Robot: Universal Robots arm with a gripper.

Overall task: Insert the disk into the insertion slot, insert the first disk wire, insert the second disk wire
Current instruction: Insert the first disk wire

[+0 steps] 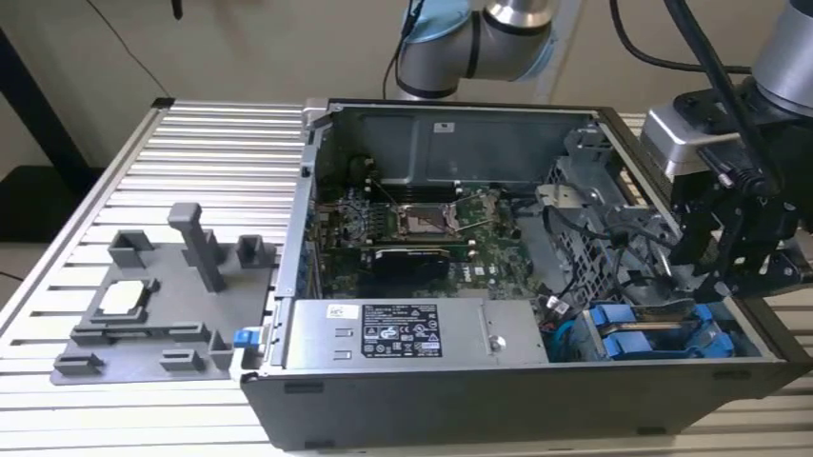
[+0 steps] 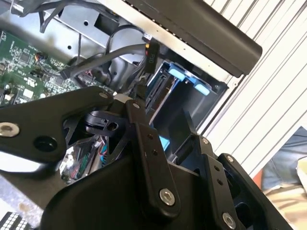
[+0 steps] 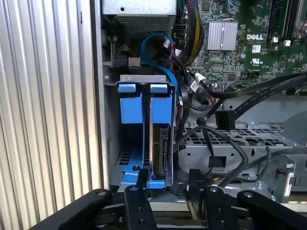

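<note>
The disk (image 3: 159, 143) stands on edge in its blue carrier (image 3: 160, 103), seated in the insertion slot of the grey drive cage (image 3: 144, 78). The same bay (image 1: 661, 338) lies at the near corner of the case on the exterior view's right. My gripper (image 3: 168, 178) hangs over the disk's end, open, with one finger (image 3: 141, 179) at the carrier's side and the other a little clear of it. In the second wrist view the gripper (image 2: 165, 120) straddles the blue bay. A loose black wire connector (image 2: 149, 53) hangs just beyond the fingertips. In the exterior view the gripper (image 1: 730, 276) is above the cage.
A second blue carrier (image 3: 130, 103) fills the neighbouring bay. Black cables (image 3: 225, 120) and a blue cable (image 3: 153, 40) crowd the space beside the cage. The labelled power-supply box (image 1: 400, 333) and motherboard (image 1: 420, 224) lie inside the case. A grey fixture (image 1: 152, 305) sits on the ribbed table.
</note>
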